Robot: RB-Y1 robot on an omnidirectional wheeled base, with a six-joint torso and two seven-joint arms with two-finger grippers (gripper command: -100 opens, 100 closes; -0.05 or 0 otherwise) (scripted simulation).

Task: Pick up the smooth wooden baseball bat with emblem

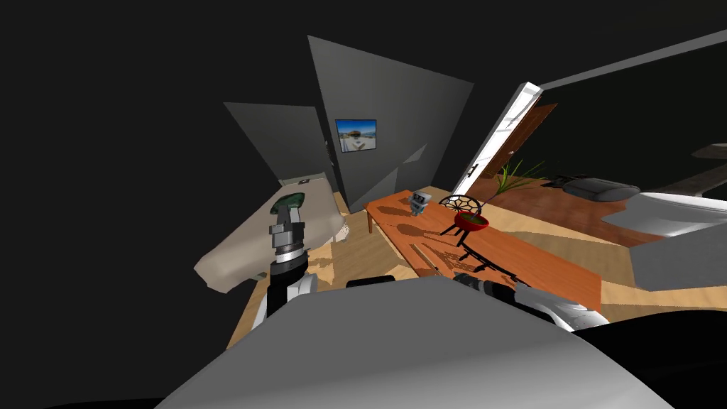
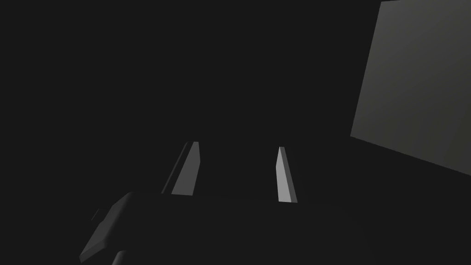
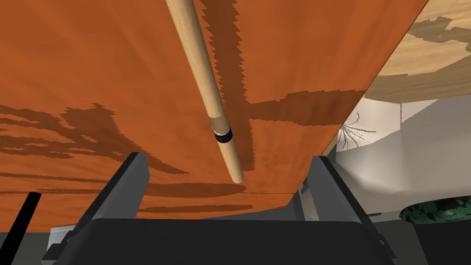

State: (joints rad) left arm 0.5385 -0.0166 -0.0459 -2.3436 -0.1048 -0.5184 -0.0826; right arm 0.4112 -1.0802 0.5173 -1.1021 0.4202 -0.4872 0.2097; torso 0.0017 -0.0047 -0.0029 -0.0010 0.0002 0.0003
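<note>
A light wooden baseball bat [image 3: 202, 78] with a dark blue band near its thin end lies flat on the orange-brown table [image 3: 83, 69]. My right gripper [image 3: 232, 184] hovers over it, open, and the bat's thin end lies between the two fingers [image 3: 133, 184] without touching either. In the head view my right arm [image 1: 497, 290] reaches low over the near end of the same table [image 1: 539, 266]. My left arm [image 1: 287, 241] stands raised on the left, and my left gripper [image 2: 237, 172] is open and holds nothing.
Farther along the table stand a small grey toy robot [image 1: 419, 202], a round wire-mesh disc [image 1: 461, 204] and a red bowl on a black stand [image 1: 471, 222]. A beige sofa [image 1: 241, 248] lies left of the table. An open white door [image 1: 507, 128] is beyond, and a plant [image 1: 511, 177] grows out of the red bowl.
</note>
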